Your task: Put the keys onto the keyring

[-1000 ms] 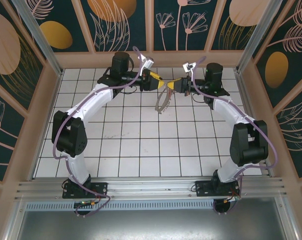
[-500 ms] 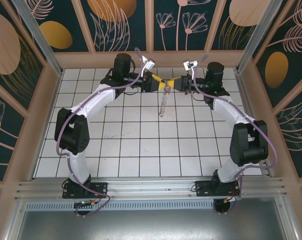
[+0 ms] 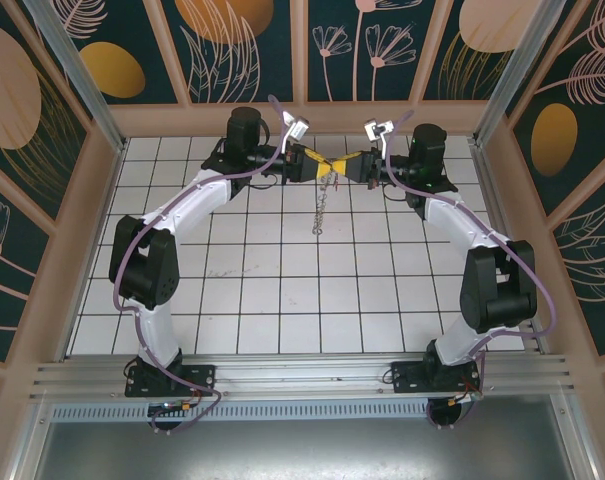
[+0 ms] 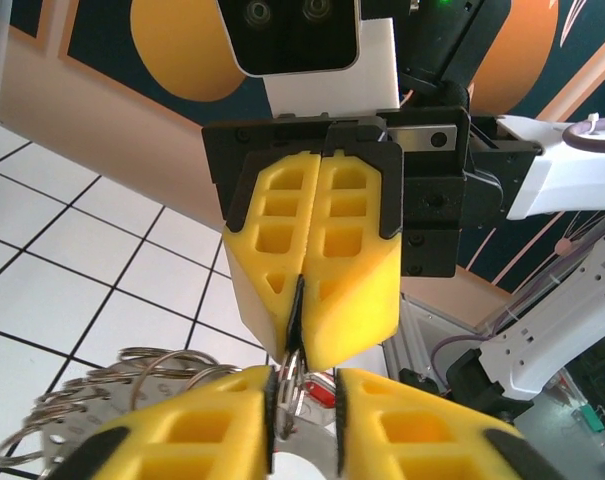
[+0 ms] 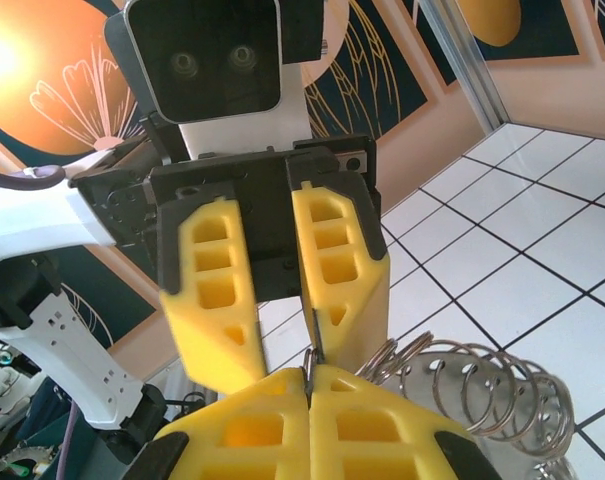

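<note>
My two grippers meet tip to tip above the back middle of the table. The right gripper (image 5: 310,375) (image 3: 344,164) is shut on a thin silver keyring (image 4: 294,372), pinching it at its fingertips. The left gripper (image 4: 304,388) (image 3: 320,163) is open, its yellow fingers (image 5: 214,330) standing apart on either side of that ring. A chain of several linked rings (image 5: 482,385) (image 3: 322,208) on a holed metal strip hangs from the held ring. A small red piece (image 4: 329,388) shows behind the ring; I cannot tell what it is. No separate key is clearly visible.
The white tiled table (image 3: 282,290) spreads below the hanging chain. Patterned walls with wooden frames (image 3: 302,60) close the back and sides. A metal rail (image 3: 302,375) runs along the near edge by the arm bases.
The hanging chain has swung from a curl toward the left to hanging almost straight down. Both grippers have stayed nearly in place, still tip to tip.
</note>
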Available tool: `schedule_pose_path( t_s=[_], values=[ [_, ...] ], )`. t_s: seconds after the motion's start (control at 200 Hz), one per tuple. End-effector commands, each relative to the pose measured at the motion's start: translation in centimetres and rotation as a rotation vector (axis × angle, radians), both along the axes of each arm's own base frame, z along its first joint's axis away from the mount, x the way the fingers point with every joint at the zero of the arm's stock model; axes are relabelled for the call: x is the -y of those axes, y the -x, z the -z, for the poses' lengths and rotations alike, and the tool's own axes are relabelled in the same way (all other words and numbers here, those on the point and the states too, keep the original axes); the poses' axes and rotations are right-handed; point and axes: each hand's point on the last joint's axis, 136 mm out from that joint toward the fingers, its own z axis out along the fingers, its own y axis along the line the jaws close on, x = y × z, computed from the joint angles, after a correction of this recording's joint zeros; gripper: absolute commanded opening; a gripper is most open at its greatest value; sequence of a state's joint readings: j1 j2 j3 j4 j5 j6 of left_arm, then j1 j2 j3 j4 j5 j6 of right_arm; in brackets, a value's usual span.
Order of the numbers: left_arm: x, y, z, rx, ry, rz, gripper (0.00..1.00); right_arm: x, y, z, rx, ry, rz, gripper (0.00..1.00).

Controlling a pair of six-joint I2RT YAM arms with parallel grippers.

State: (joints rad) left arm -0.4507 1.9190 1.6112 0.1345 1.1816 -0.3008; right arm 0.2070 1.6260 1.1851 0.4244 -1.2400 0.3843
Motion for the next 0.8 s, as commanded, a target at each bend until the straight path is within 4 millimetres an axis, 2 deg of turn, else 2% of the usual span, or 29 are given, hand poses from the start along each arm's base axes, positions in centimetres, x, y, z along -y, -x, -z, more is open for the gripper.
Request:
schedule_pose_path(
  t_s=[0.0,0.29,0.385,0.43,0.54,0.616,0.656,0.796],
  values=[
    [0.3,1.0,-0.8,0.034,0.032,0.049,0.21,-0.3,0.6,-2.1,0.087,-0.023,-0.029,0.00],
    [0.9,1.9,-1.2,0.043,0.042,0.080,0.18,-0.4,0.5,-2.0,0.083,-0.022,-0.026,0.00],
    [1.0,2.0,-1.2,0.046,0.041,0.080,0.08,-0.5,0.4,-2.0,0.080,-0.022,-0.024,0.00],
    [1.0,1.9,-1.1,0.046,0.041,0.078,0.00,-0.5,0.4,-2.0,0.080,-0.022,-0.023,0.00],
    [0.9,1.8,-1.3,0.055,0.046,0.052,0.00,-0.3,0.1,-2.0,0.071,-0.019,-0.003,0.00],
    [0.8,1.7,-1.7,0.060,0.059,0.025,0.00,0.4,0.0,-2.2,0.063,-0.024,0.019,0.19],
    [0.7,1.7,-2.1,0.069,0.069,0.015,0.00,0.9,0.0,-2.2,0.059,-0.028,0.034,0.25],
    [0.5,1.8,-3.5,0.086,0.106,-0.013,0.00,2.0,0.7,-2.0,0.051,-0.046,0.057,0.28]
  ],
)
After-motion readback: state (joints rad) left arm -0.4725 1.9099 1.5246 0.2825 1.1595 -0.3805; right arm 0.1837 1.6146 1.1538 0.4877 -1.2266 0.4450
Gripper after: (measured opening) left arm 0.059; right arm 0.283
